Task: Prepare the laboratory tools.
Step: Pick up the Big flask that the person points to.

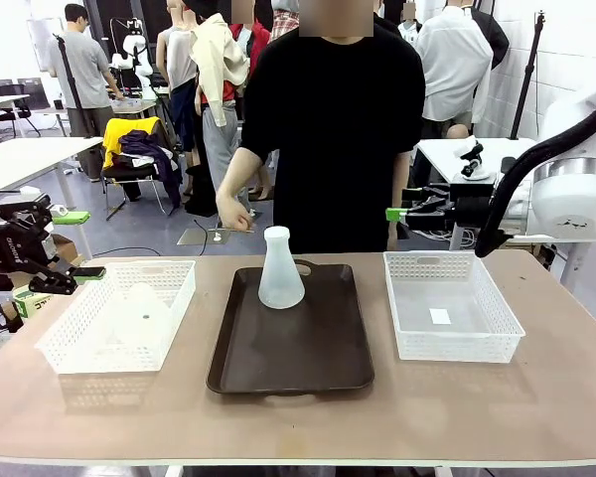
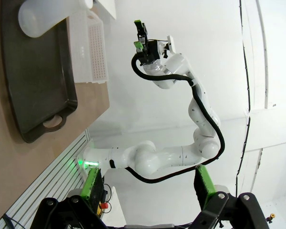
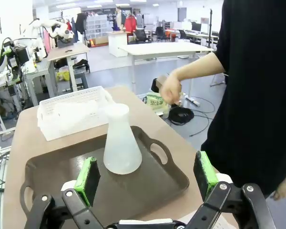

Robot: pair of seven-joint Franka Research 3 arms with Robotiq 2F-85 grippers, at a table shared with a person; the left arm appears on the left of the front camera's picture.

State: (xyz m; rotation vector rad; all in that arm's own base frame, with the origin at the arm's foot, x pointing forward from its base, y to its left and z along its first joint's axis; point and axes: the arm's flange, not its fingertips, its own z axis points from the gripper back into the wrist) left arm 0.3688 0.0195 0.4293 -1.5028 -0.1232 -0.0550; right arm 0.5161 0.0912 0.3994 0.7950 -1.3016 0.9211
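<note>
We see 1 translucent conical flask (image 1: 280,270) standing upright on the dark brown tray (image 1: 308,358), toward the tray's far end and just in front of its far handle. The tray lies in the middle of the desk (image 1: 477,407), between 2 white baskets. In the left lattice basket (image 1: 65,343) a second flask (image 1: 139,310) lies on its side, its whitish cone hard to make out through the lattice. The right lattice basket (image 1: 497,328) holds only a small white square (image 1: 439,316) on its floor.

The left end effector (image 1: 79,244) hangs off the desk's left edge, beside the left lattice basket and apart from it, fingers pointing toward the middle. Its jaws stand wide apart with nothing between them; in the left wrist view we see both green pads spread, with open air between.

The right end effector (image 1: 397,212) hovers above the far edge of the desk, behind the right lattice basket and pointing toward the person (image 1: 338,149). In the right wrist view its 2 pads are set wide and empty, with the upright flask and the tray beyond them.

The person, in a black top, stands at the far side. 1 hand (image 1: 233,214) is loosely curled above the far edge, up and to the left of the upright flask, not touching it.
</note>
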